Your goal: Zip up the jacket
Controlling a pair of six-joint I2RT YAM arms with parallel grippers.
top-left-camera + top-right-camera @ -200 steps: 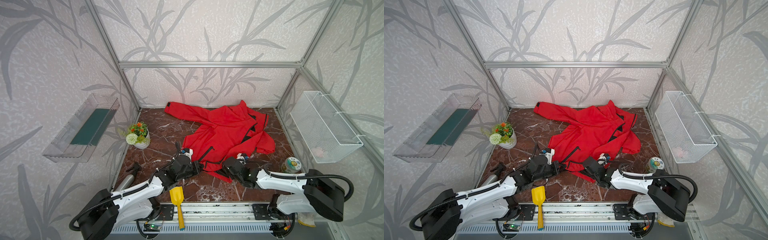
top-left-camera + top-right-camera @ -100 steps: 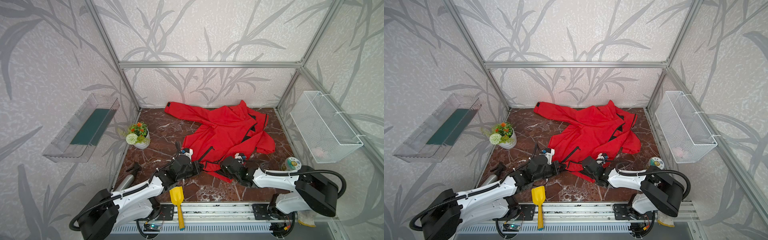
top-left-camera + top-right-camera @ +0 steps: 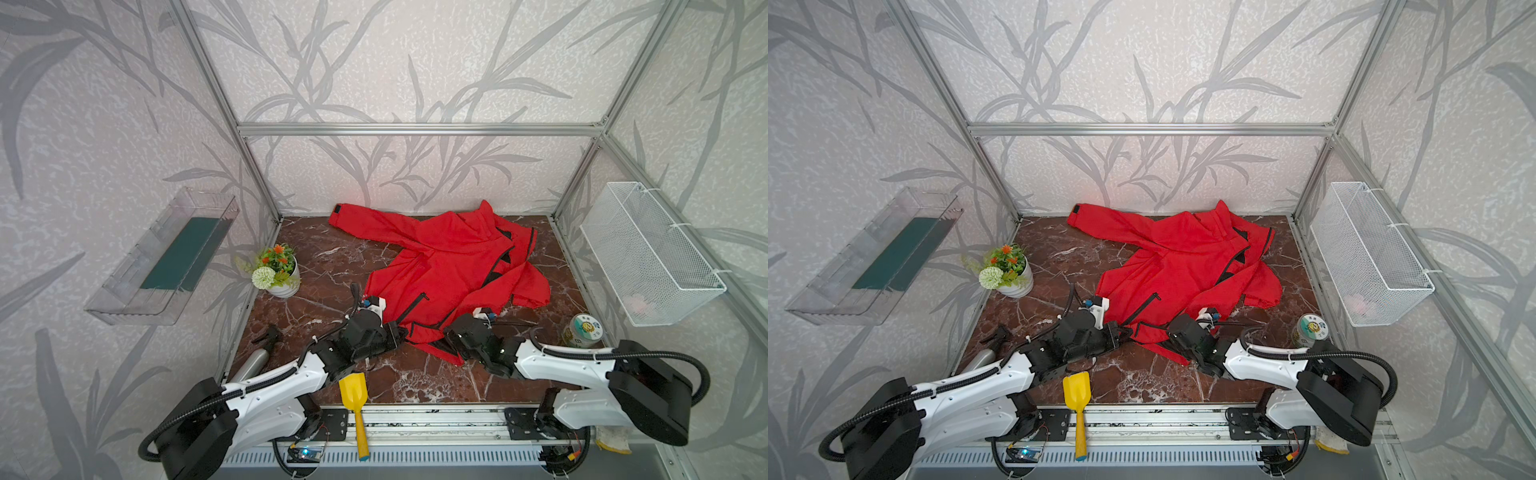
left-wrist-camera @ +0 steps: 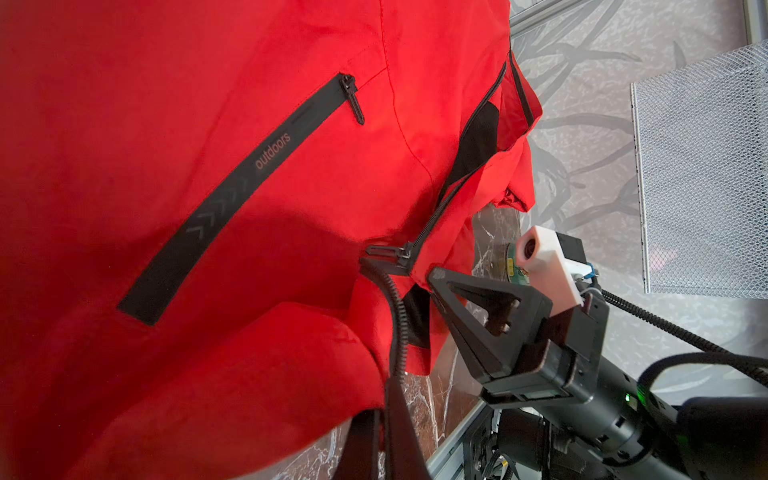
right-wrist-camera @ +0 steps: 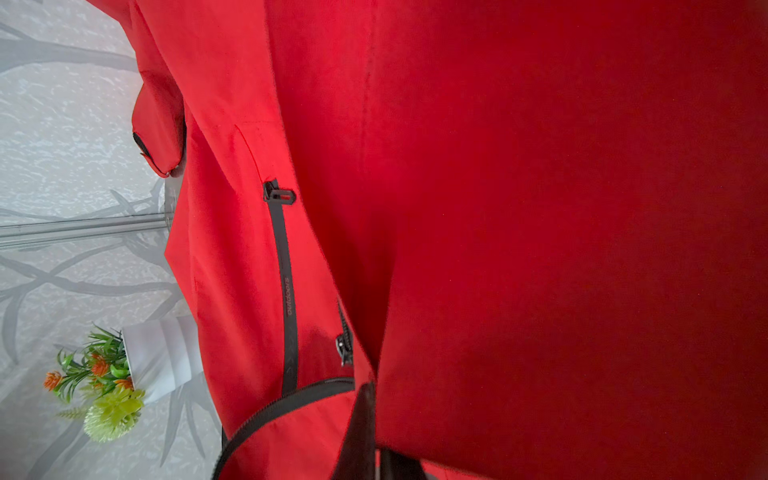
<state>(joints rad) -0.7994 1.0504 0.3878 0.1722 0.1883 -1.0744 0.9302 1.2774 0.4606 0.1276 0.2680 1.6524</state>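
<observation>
The red jacket point(image 3: 449, 266) point(image 3: 1183, 266) lies spread on the marble table, its black front zipper open toward the collar. My left gripper point(image 3: 400, 332) point(image 3: 1124, 330) is shut on the jacket's bottom hem; in the left wrist view its fingers point(image 4: 395, 432) pinch the black zipper strip. My right gripper point(image 3: 452, 338) point(image 3: 1170, 338) is shut on the hem's other side, its fingers point(image 5: 361, 432) clamping fabric. The front zipper slider point(image 4: 401, 252) point(image 5: 344, 345) sits low near the hem, just past the right gripper point(image 4: 435, 277) tip. A black pocket zipper point(image 4: 249, 174) runs beside it.
A white flower pot point(image 3: 279, 272) stands at the left. A silver bottle point(image 3: 253, 362) and a yellow scoop point(image 3: 353, 397) lie near the front edge. A green-lidded can point(image 3: 584, 330) stands at the right. A wire basket point(image 3: 648, 253) and a clear tray point(image 3: 166, 257) hang on the side walls.
My right gripper moved a little right and closed on the fabric. The left gripper kept its grip in place.
</observation>
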